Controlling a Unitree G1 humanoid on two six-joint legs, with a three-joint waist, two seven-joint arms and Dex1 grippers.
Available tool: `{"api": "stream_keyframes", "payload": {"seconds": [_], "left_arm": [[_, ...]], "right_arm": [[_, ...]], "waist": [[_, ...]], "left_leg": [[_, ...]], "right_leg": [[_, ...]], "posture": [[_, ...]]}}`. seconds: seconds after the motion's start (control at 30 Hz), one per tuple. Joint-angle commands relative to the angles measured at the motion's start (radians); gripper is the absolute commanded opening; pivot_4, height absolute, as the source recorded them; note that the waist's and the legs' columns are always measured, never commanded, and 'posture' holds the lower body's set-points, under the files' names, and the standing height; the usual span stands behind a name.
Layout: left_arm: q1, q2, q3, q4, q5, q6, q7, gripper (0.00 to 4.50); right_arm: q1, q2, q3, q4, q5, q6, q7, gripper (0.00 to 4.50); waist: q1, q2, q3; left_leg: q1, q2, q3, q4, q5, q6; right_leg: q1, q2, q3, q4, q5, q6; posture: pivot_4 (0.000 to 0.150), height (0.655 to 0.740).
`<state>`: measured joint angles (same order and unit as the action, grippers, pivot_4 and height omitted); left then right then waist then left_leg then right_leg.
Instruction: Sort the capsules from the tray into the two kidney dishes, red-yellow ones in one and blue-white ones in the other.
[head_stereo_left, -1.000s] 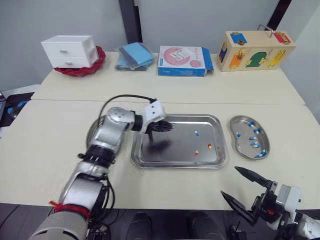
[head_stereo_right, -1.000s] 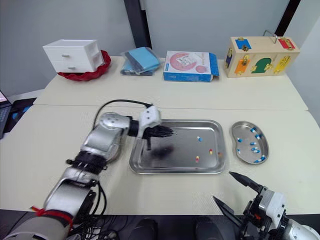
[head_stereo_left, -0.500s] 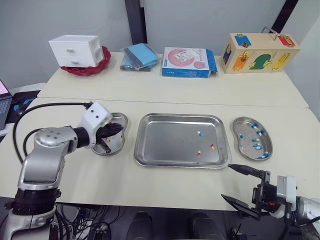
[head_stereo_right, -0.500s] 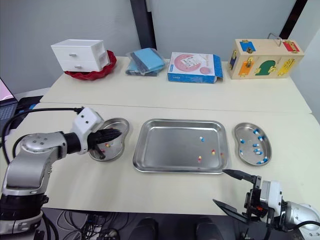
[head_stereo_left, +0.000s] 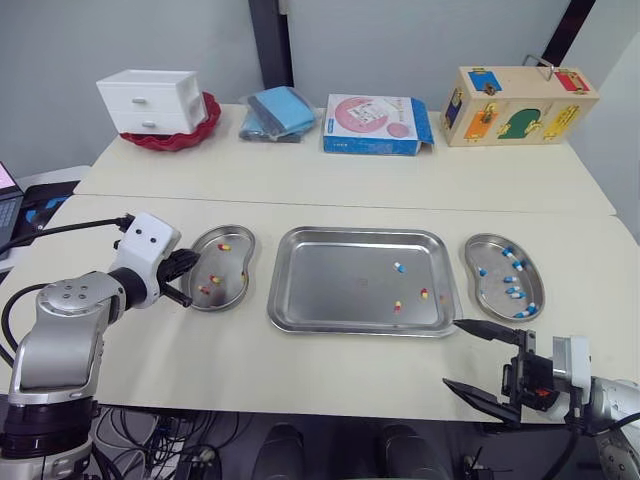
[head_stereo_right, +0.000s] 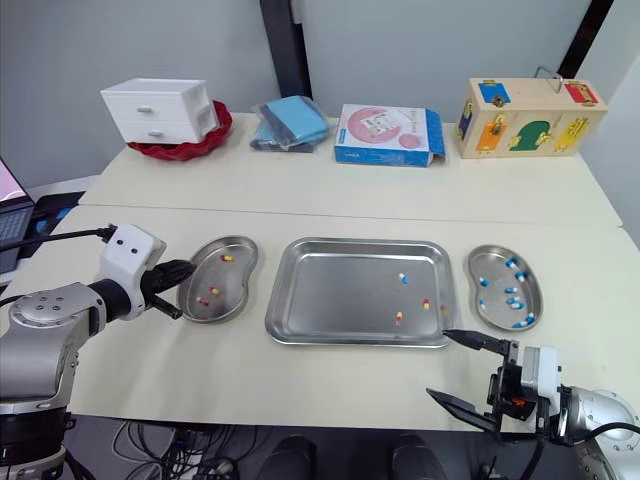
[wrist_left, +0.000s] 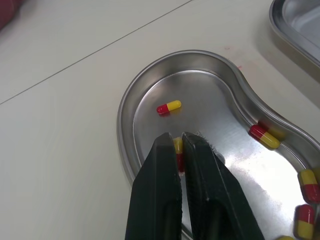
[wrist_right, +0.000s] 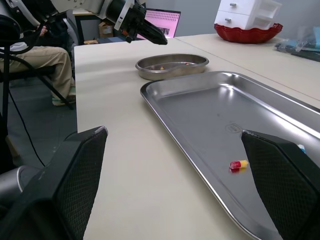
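Observation:
The steel tray (head_stereo_left: 330, 290) lies mid-table and holds one blue-white capsule (head_stereo_left: 398, 266) and two red-yellow capsules (head_stereo_left: 397, 306) near its right side. To its left, the left kidney dish (head_stereo_left: 236, 262) contains several red-yellow capsules (wrist_left: 169, 106). The right kidney dish (head_stereo_left: 487, 291) holds several blue-white capsules (head_stereo_left: 510, 291). My left gripper (head_stereo_left: 187, 277) hovers at the left dish's outer edge, shut, with a red-yellow capsule held between its fingertips (wrist_left: 168, 145). My right gripper (head_stereo_left: 458, 353) stands wide open near the table's front edge, off the tray's front right corner.
Along the back table stand a white drawer box (head_stereo_left: 148, 100) on a red bowl, a folded blue cloth bundle (head_stereo_left: 275, 111), a blue-and-pink carton (head_stereo_left: 372, 122) and a wooden latch box (head_stereo_left: 518, 91). A laptop (head_stereo_left: 6, 183) sits off the left edge. A seated person's legs (wrist_right: 35, 60) are beyond the table.
My left gripper went from the tray's left part to over the left dish, then drew back to the dish's outer edge. The camera view shifted. The right gripper stays open.

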<state>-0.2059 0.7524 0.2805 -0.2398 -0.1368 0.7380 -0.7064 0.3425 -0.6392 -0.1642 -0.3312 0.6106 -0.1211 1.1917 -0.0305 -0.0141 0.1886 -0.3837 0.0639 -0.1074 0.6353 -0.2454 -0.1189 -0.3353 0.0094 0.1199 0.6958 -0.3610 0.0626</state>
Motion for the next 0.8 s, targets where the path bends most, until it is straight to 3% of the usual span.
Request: {"api": "stream_keyframes", "payload": {"seconds": [0.03, 0.43, 0.57, 0.8], "left_arm": [[0.001, 0.016, 0.019, -0.034, -0.017, 0.007, 0.021, 0.16], [-0.001, 0.033, 0.003, -0.042, -0.052, 0.035, 0.030, 0.16], [-0.009, 0.037, -0.004, -0.047, -0.062, 0.071, 0.033, 1.14], [-0.019, 0.042, -0.008, -0.047, -0.074, 0.082, 0.042, 3.47]], "right_arm": [[0.008, 0.004, -0.015, -0.032, 0.016, 0.001, -0.002, 4.50], [0.003, 0.010, -0.012, -0.035, 0.007, 0.011, -0.018, 4.50], [0.000, 0.015, -0.010, -0.030, 0.001, 0.009, -0.022, 4.50], [0.002, 0.021, -0.011, -0.029, -0.001, 0.011, -0.024, 4.50]], "waist": [[0.000, 0.000, 0.000], [-0.001, 0.000, 0.000], [-0.001, 0.000, 0.000], [-0.001, 0.000, 0.000]], "left_leg": [[0.000, 0.000, 0.000, 0.000, 0.000, 0.000], [0.000, 0.000, 0.000, 0.000, 0.000, 0.000], [0.000, 0.000, 0.000, 0.000, 0.000, 0.000], [0.000, 0.000, 0.000, 0.000, 0.000, 0.000]], "right_leg": [[0.000, 0.000, 0.000, 0.000, 0.000, 0.000], [0.000, 0.000, 0.000, 0.000, 0.000, 0.000], [0.000, 0.000, 0.000, 0.000, 0.000, 0.000], [0.000, 0.000, 0.000, 0.000, 0.000, 0.000]], "posture": [[0.150, 0.7400], [0.150, 0.7400], [0.150, 0.7400], [0.150, 0.7400]]}}
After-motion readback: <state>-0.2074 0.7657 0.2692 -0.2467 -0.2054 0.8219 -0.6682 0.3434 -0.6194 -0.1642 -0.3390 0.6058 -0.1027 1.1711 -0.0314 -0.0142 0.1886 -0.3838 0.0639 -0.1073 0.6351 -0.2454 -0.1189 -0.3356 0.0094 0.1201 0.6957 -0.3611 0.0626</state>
